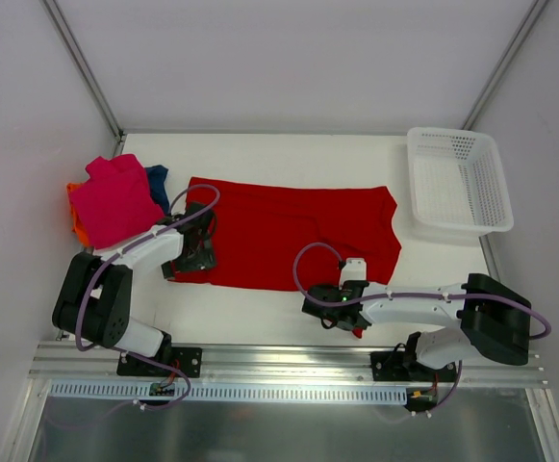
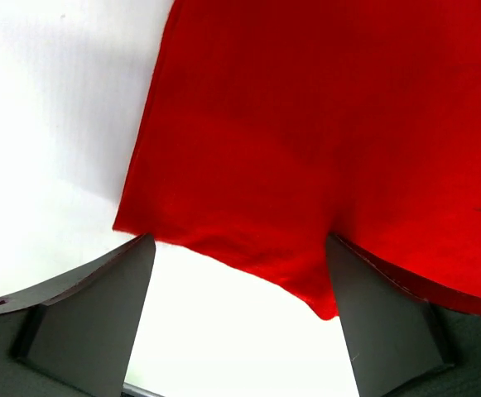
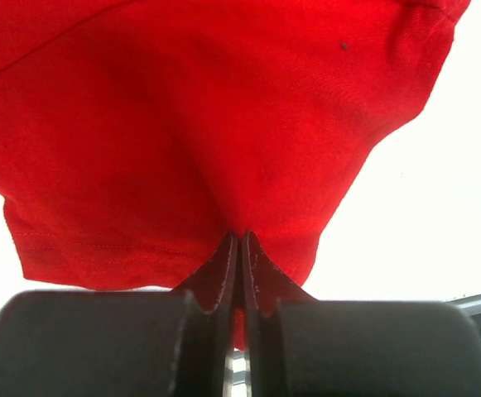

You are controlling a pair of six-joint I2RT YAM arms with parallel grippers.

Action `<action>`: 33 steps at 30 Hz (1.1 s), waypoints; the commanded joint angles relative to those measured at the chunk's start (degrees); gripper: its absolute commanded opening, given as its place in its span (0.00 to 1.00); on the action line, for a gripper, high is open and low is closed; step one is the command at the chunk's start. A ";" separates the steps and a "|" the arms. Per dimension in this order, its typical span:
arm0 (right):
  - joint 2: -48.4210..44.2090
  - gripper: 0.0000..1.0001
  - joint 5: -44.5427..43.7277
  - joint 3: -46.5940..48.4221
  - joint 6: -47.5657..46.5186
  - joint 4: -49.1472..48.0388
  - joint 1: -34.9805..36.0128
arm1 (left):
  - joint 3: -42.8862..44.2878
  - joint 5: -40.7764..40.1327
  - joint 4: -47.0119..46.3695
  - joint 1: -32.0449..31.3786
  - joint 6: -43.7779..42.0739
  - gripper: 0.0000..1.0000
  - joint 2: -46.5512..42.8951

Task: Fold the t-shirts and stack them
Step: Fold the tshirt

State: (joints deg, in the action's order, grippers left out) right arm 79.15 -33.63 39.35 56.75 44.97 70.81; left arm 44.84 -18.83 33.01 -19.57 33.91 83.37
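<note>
A bright red t-shirt (image 1: 289,231) lies spread across the middle of the table. My left gripper (image 1: 192,258) is open at the shirt's near left corner. In the left wrist view the red cloth (image 2: 306,124) dips between the two fingers (image 2: 91,314) without being pinched. My right gripper (image 1: 332,310) is shut on a fold of the red shirt's near right part. In the right wrist view the cloth (image 3: 207,107) is bunched into the closed tips (image 3: 240,241). A magenta-pink t-shirt (image 1: 115,197) lies on an orange one (image 1: 75,219) and a dark blue one (image 1: 158,183) at the far left.
A white plastic mesh basket (image 1: 457,181) stands at the back right corner of the table. The white table (image 1: 260,308) ends at a metal rail along the near edge. Walls close in the left, back and right sides.
</note>
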 commanded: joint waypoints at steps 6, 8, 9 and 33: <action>-2.51 0.00 -0.12 -1.47 0.55 0.91 0.39 | 0.95 -6.39 6.18 -0.91 4.05 0.85 -2.07; -2.86 0.00 -0.21 -1.74 0.29 0.73 0.39 | 0.86 -7.62 6.45 -0.91 4.50 0.85 -2.60; -3.13 0.01 -0.12 -1.82 0.29 0.73 0.39 | 1.04 -7.97 7.23 -0.91 4.85 0.84 -2.60; -5.94 0.00 -1.26 -0.24 -0.59 0.73 2.05 | 3.15 0.90 5.48 3.84 2.57 0.61 8.29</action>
State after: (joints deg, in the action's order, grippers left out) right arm 75.05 -33.67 37.69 55.29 43.27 72.34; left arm 49.63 -20.56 40.14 -16.01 36.86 88.79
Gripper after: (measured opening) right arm 0.022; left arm 0.647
